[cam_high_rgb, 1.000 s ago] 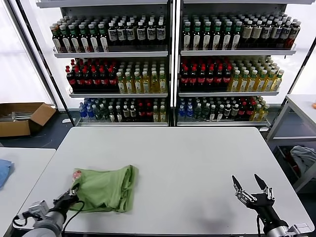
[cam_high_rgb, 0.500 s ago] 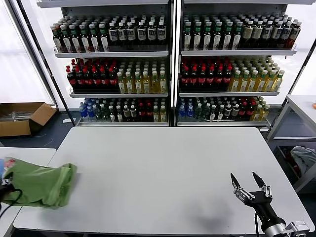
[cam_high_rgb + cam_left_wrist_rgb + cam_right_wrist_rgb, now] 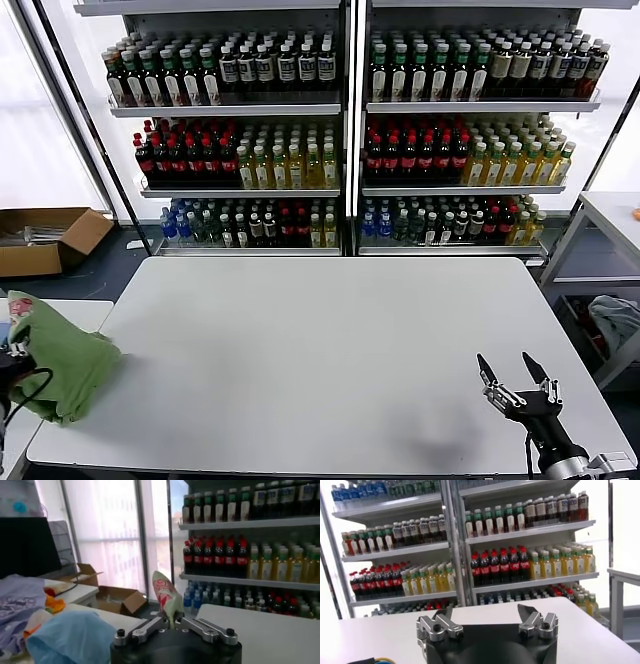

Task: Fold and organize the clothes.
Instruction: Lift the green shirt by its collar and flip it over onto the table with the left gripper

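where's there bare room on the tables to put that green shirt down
Nearly all of the big grey table is bare, from the shelf side down to the open right claw at its near right corner. The crowded spot is the left side table, where the shut left claw holds the green shirt near a blue cloth.

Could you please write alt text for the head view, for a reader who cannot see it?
The left claw, at the table's left edge, holds the folded green polo shirt lifted. The right claw hovers open at the near right corner, and shelves of bottled drinks stand behind.
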### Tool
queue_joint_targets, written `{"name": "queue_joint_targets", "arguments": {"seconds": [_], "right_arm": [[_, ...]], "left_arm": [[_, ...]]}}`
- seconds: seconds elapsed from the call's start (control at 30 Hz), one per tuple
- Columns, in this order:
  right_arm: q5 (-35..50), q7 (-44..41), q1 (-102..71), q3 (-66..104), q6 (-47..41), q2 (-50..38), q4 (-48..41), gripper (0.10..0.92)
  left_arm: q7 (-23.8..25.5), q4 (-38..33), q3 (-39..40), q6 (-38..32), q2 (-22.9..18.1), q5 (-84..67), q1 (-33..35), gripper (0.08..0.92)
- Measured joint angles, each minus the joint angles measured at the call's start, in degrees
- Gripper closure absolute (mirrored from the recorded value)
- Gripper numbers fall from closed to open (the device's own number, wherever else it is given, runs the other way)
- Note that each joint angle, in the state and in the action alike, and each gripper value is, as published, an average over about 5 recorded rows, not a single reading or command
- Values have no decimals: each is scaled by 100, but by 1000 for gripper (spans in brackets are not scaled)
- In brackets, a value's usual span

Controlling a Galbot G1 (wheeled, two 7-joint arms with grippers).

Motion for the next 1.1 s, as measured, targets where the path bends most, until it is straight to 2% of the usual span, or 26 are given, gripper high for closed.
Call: {"name": "queue_joint_targets", "arguments": {"seconds": [0.13,0.3,0.6,0.8,1.0,1.1], "right_arm": [[-44,4,-4,-6,-42,54,37,203],[-109,18,-55,36,-97,126,112,203],[-254,28,-192,59,-185,265,274,203],[-405,58,-231,-45,-253,350,382,203],[-667,115,-165,-302,-352,361,439,203],[-818,159,-108,-491,-414,330,455,203]], "left_arm": [[-292,-304,571,-14,-270,144,13,883],[-706,-583,1651,-59,-596,458,26,883],[-1312,-477,3597,12,-1053,464,-471,883],[-1634,-331,4364,40,-1181,174,-1043,883],[-1809,-315,4810,56,-1225,-208,-1346,875],[-1797,-336,4926,59,-1226,-396,-1433,821]]}}
